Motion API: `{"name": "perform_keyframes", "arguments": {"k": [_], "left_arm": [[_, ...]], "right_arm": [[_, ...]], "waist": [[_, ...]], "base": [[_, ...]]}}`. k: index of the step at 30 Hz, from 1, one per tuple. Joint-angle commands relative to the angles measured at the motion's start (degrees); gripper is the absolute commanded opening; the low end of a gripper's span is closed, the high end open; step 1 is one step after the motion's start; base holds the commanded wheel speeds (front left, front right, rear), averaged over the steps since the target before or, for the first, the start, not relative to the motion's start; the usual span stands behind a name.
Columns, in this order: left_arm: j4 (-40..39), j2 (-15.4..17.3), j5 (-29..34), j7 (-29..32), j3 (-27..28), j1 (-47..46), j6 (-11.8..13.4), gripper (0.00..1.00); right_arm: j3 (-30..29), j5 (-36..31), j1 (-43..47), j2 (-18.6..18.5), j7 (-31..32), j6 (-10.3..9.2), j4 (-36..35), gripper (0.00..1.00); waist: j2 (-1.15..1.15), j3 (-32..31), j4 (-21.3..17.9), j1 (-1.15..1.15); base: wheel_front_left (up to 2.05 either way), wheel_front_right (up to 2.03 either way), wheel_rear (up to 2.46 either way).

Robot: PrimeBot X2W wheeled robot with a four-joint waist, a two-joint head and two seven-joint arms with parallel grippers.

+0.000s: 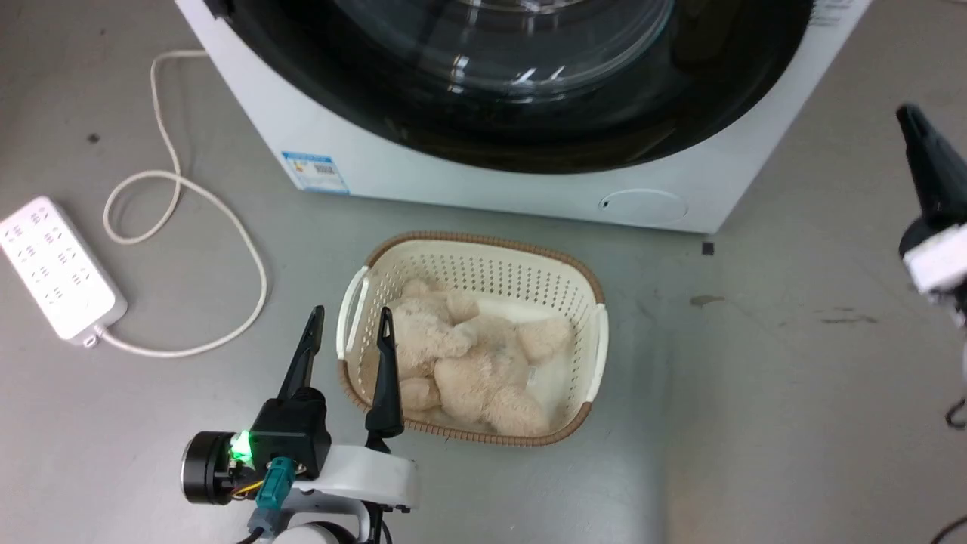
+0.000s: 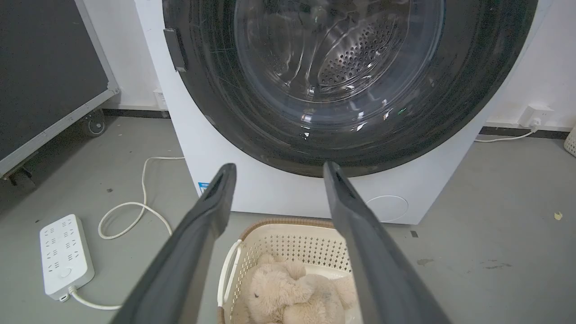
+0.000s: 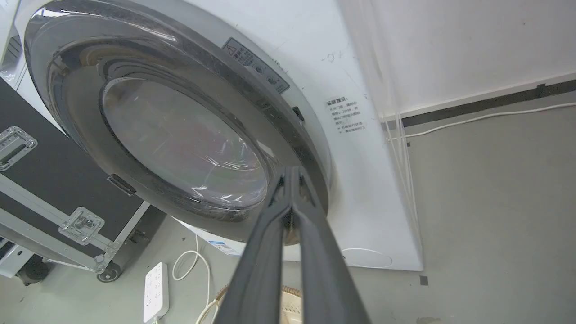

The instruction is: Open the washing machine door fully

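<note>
Plainly, R-wrist view: right gripper (image 3: 291,171) closed, door (image 3: 180,144) beside.

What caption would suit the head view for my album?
Open left claw near a basket holding a plush toy, in front of the washing machine and its black door.

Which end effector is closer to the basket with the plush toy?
Left. The left end effector is by the basket's left rim; the right end effector is far off to its right.
</note>
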Motion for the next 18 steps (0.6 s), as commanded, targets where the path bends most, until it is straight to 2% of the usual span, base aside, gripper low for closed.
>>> {"name": "perform_keyframes", "arguments": {"k": [1, 7, 8, 18], "left_arm": [[-0.5, 0.0, -0.5, -0.7, -0.7, -1.1, 0.7, 1.0], [-1.0, 0.0, -1.0, -1.4, -2.1, -1.9, 1.9, 1.0], [-1.2, 0.0, -1.4, -1.8, -3.1, -2.3, 2.5, 1.0], [-1.3, 0.1, -2.5, -3.0, -6.5, -3.9, 4.1, 1.0]], "right_arm": [[-0.5, 2.4, -3.4, -0.7, 2.1, 0.03, 1.8, 0.0], [-2.4, 6.0, -11.4, -1.2, 8.5, 0.03, 9.0, 0.0], [-3.4, 7.2, -16.1, -1.7, 11.4, 0.03, 12.7, 0.0], [-7.5, 9.4, -31.2, -3.6, 19.7, 0.03, 25.2, 0.0]], "waist": [[0.0, 1.2, 0.8, -0.01], [0.0, 3.3, 2.0, -0.01], [0.0, 4.5, 2.6, -0.01], [0.0, 7.9, 4.9, -0.01]], "base": [[0.0, 0.0, 0.0], [0.0, 0.0, 0.0], [0.0, 0.0, 0.0], [0.0, 0.0, 0.0]]}}
